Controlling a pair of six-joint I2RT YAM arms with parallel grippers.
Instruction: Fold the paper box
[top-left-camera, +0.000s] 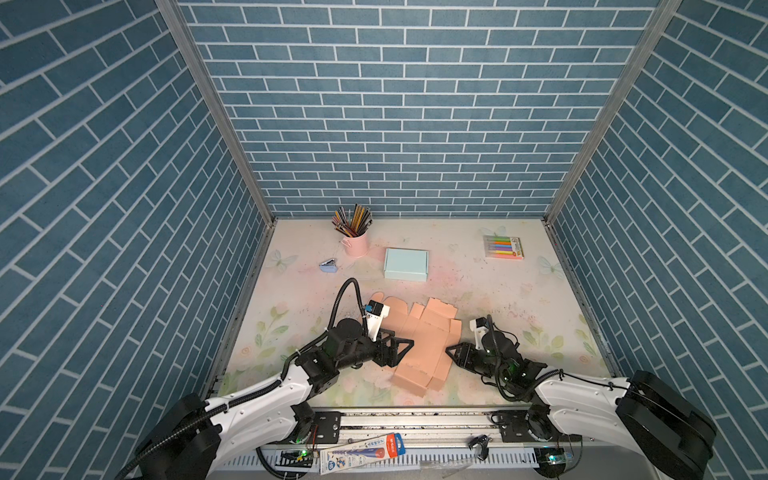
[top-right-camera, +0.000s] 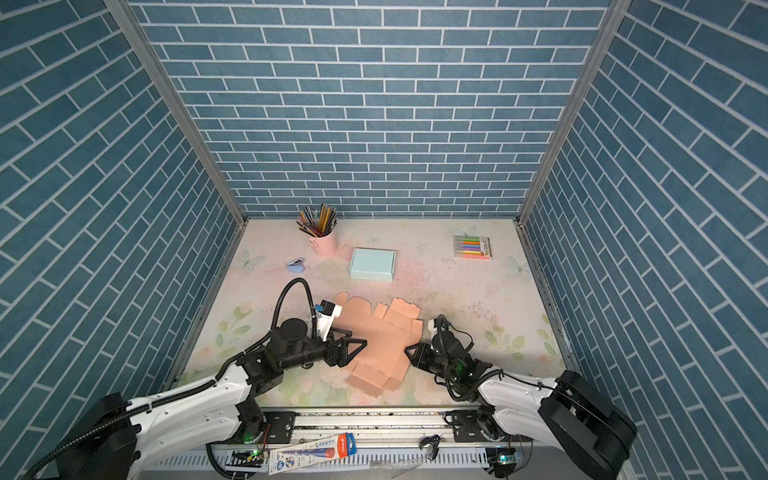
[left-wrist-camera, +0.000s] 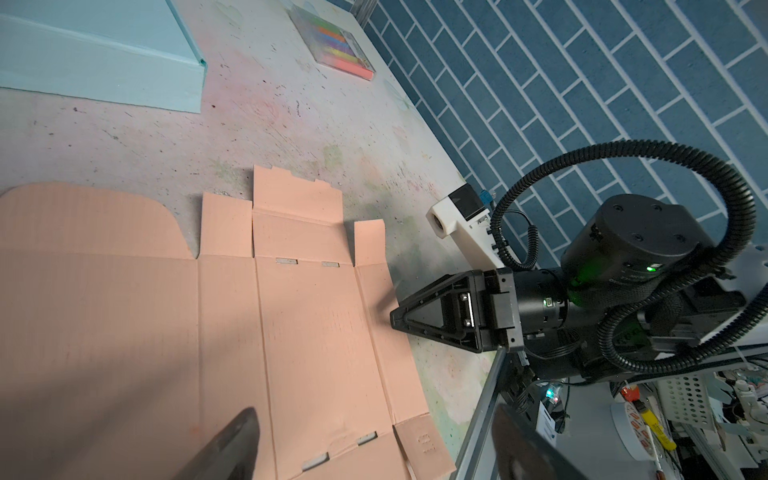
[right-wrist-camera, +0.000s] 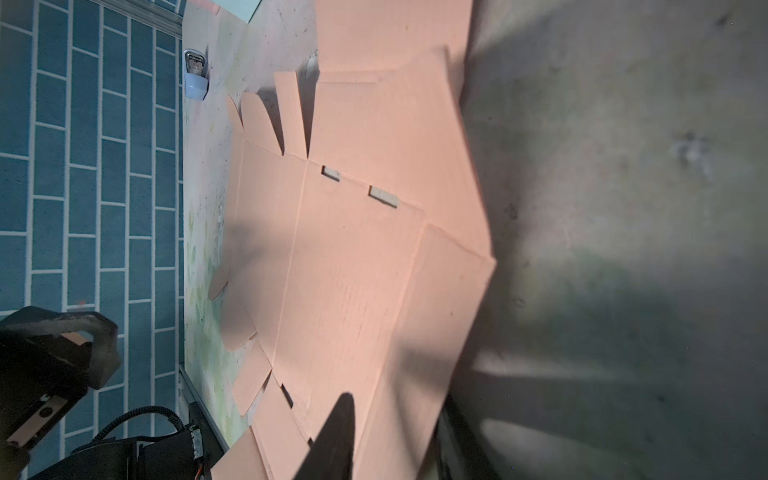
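I am hovering my left gripper (top-left-camera: 399, 341), jaws spread wide, over the left edge of the paper box (top-left-camera: 419, 345). The box is lying flat and unfolded at the near middle of the table (top-left-camera: 498, 291). My right gripper (top-left-camera: 449, 350) is straddling its right flap, part-spread, not visibly pinching. By my judgement, every fold is still waiting.

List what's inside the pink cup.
Pencils stand bunched in the pink cup, fanning above its rim. Their lower ends and the cup's bottom are hidden by its wall.
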